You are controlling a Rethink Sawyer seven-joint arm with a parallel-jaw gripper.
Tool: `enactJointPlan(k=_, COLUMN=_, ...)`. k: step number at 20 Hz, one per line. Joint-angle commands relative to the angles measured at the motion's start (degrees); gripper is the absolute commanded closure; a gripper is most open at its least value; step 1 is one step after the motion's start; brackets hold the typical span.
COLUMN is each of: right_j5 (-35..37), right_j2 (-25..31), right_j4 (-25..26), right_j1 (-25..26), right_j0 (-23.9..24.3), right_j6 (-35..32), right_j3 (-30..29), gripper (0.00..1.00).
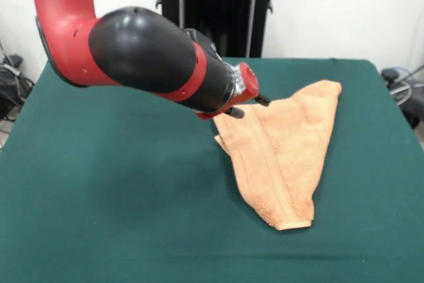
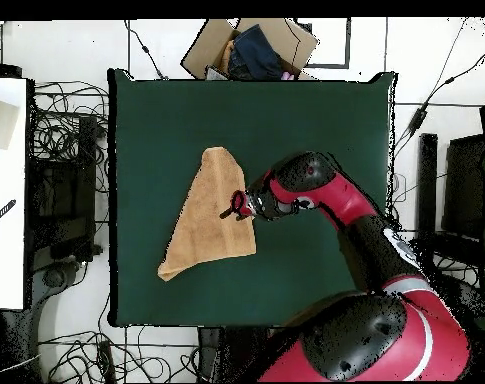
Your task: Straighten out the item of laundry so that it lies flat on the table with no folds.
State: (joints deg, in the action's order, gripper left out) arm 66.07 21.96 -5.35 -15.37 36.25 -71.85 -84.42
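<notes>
Folded peach-orange terry towel [image 1: 285, 154] lies on the dark green felt tabletop [image 1: 119, 183]; tool [image 1: 248, 105] at its edge, grip state unclear

A peach-orange terry towel [image 1: 285, 157], plain apart from a flat woven band of the same colour, lies on a bench [image 1: 119, 217] covered in plain dark green cloth. The robot arm [image 1: 146, 51] is bright red with glossy black sections. Its pincer [image 1: 248, 105] is black on a red mount. Beyond the bench, the wall is white and a cardboard box [image 2: 248, 45] is brown.
</notes>
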Motion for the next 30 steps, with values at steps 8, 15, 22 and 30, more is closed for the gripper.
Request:
enactJointPlan(k=8, right_j5=5.6, right_j2=4.6, right_j4=4.7, right_j1=7.8, right_j0=0.8, right_j6=6.7, right_j3=10.6, gripper=0.0)
enactJointPlan(k=15, right_j5=7.5, right_j2=5.1, right_j4=4.6, right_j1=9.6, right_j0=2.0, right_j6=7.5, right_j3=12.0, gripper=0.0)
enactJointPlan(k=22, right_j5=9.5, right_j2=5.4, right_j4=5.0, right_j1=10.7, right_j0=3.1, right_j6=8.3, right_j3=13.3, gripper=0.0)
enactJointPlan(k=30, right_j5=9.4, right_j2=5.9, right_j4=6.0, right_j1=10.8, right_j0=4.6, right_j6=8.8, right_j3=12.7, gripper=0.0)
